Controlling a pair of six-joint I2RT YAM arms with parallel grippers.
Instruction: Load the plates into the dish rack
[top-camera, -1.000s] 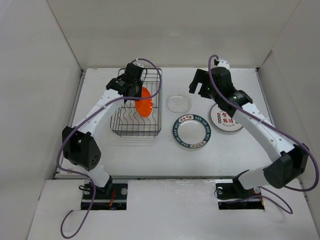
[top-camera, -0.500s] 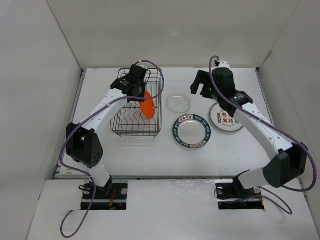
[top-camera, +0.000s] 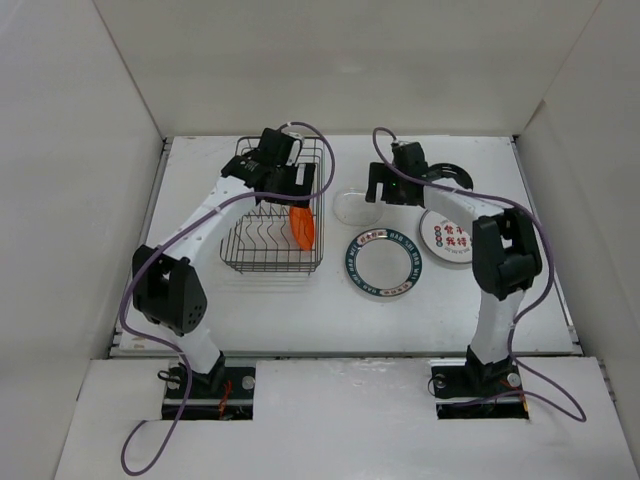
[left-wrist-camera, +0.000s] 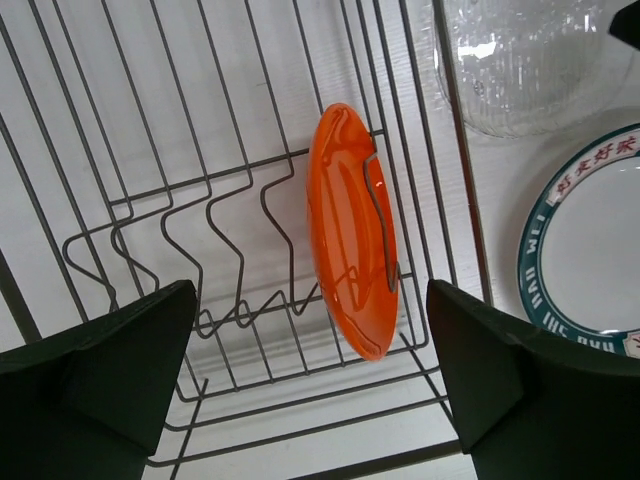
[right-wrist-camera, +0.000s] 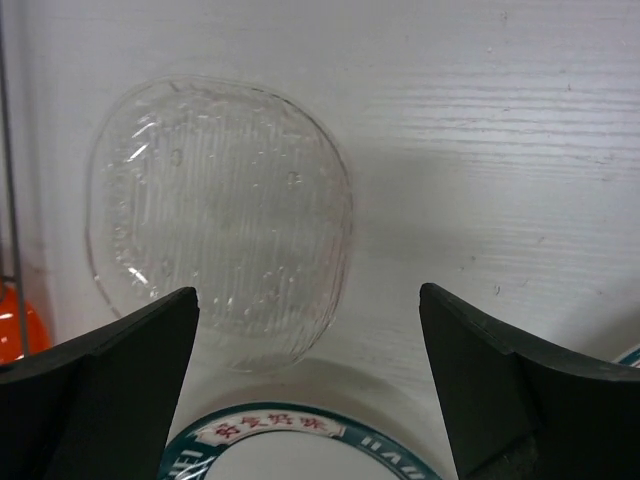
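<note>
The left tool (left-wrist-camera: 310, 305) is released: its two dark fingers (left-wrist-camera: 110, 370) are spread wide with nothing between them. It hangs over the rectangular dark wire dish rack (top-camera: 272, 266). Directly under it, the small round orange plate (left-wrist-camera: 352, 230) stands on its edge inside the rack, close to the rack's right wall. One upright divider tine crosses its face, and the plate is free from the tool. The rack sits on the far left part of the white surface (top-camera: 480, 300).

The right tool (right-wrist-camera: 308, 320) is released too, with its fingers (right-wrist-camera: 520, 400) wide apart and holding nothing. It hovers above the small clear ribbed plate (right-wrist-camera: 220, 215). This plate lies flat on the surface just beside the right wall of the rack, towards the far edge. On the near side of the clear plate lies the round white plate with the dark teal lettered rim (top-camera: 384, 262), about in the middle of the surface. To its right, the grey-rimmed white plate with red and green characters (top-camera: 447, 236) lies flat, partly under the right arm. A round black plate (top-camera: 458, 172) shows partly behind that arm, near the far edge.
</note>
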